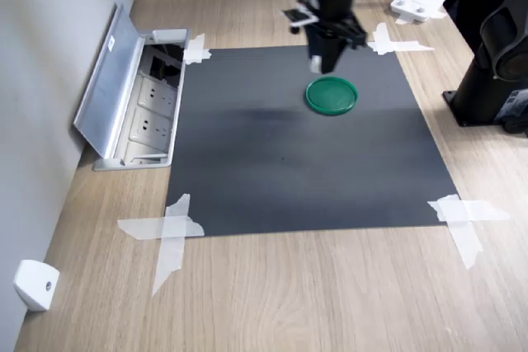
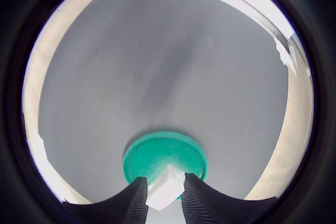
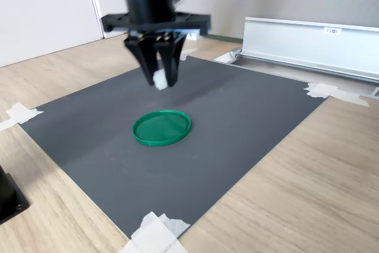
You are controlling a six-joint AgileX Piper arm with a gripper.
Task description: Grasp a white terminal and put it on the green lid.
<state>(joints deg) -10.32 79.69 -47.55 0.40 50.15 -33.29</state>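
Gripper (image 3: 159,81) is clamped on the white terminal (image 3: 159,79), held in the air above the dark mat (image 3: 237,122). In the second exterior view the green lid (image 3: 161,127) lies flat on the mat just below the gripper, nothing on it. Wrist view shows the terminal (image 2: 165,188) pinched between both fingers (image 2: 135,198), over the lid's near edge (image 2: 157,153).

I note a flat round dark-green plastic lid (image 3: 161,127) on a plain dark grey mat (image 1: 272,171). The black ribbed gripper (image 2: 164,195) pinches a tiny white plastic terminal (image 2: 166,188). Pale wood-grain tabletop (image 1: 330,294); translucent white tape strips (image 1: 169,232).
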